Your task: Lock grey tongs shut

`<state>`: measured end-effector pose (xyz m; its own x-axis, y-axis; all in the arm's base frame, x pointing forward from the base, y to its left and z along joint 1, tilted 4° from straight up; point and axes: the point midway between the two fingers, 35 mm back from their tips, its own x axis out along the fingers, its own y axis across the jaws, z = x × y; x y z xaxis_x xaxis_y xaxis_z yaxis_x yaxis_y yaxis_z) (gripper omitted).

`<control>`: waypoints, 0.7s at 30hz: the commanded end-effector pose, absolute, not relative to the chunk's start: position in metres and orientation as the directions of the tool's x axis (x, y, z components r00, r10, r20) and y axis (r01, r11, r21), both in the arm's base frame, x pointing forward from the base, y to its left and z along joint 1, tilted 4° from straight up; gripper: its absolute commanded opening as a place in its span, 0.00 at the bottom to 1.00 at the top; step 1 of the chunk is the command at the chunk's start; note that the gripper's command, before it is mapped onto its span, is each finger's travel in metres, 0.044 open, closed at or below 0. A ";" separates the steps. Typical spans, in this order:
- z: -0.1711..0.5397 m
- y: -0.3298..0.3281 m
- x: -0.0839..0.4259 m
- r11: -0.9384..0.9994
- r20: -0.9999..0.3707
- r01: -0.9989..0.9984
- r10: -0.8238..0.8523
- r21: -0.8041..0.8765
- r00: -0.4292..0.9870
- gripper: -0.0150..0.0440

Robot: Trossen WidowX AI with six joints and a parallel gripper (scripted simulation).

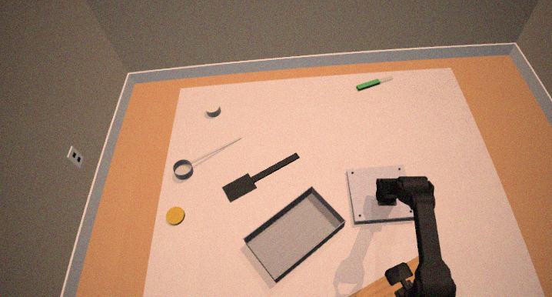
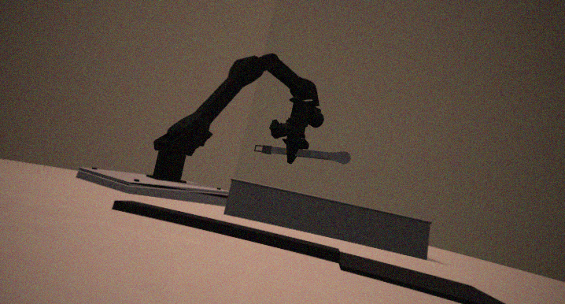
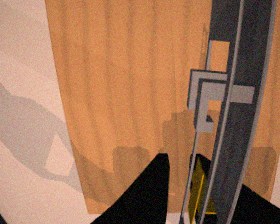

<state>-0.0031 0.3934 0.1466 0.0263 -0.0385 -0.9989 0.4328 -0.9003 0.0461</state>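
My gripper [image 2: 291,159] [image 3: 178,163] is shut on the grey tongs [image 2: 322,154] [image 3: 245,125]. It holds them nearly level in the air, higher than the roasting tin [image 1: 278,215] [image 2: 327,219]. In the exterior view the open rectangular loop end points left and the rounded end right. In the wrist view the tongs run up the right side, with a small grey bracket beside them, over the wooden board [image 1: 380,289] [image 3: 116,75]. The arm hides the gripper and tongs in the top view. Whether the hinge is locked cannot be told.
The black spatula [image 1: 239,187] [image 2: 237,229] lies beyond the tin. A ring with a thin handle [image 1: 182,161], a yellow disc [image 1: 175,215], a small round pot [image 1: 213,111] and a green-handled tool [image 1: 368,85] lie farther off. The base plate [image 1: 362,202] is beside the tin.
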 end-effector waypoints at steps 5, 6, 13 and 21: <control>0.147 0.395 -0.017 -0.737 -0.999 0.674 -0.037 0.041 0.021 0.00; 0.147 0.395 -0.018 -0.725 -0.999 0.687 -0.037 0.041 0.021 0.00; 0.147 0.395 -0.019 -0.714 -0.999 0.698 -0.037 0.041 0.021 0.00; 0.144 0.398 -0.019 -0.706 -0.998 0.707 -0.008 0.049 0.061 0.00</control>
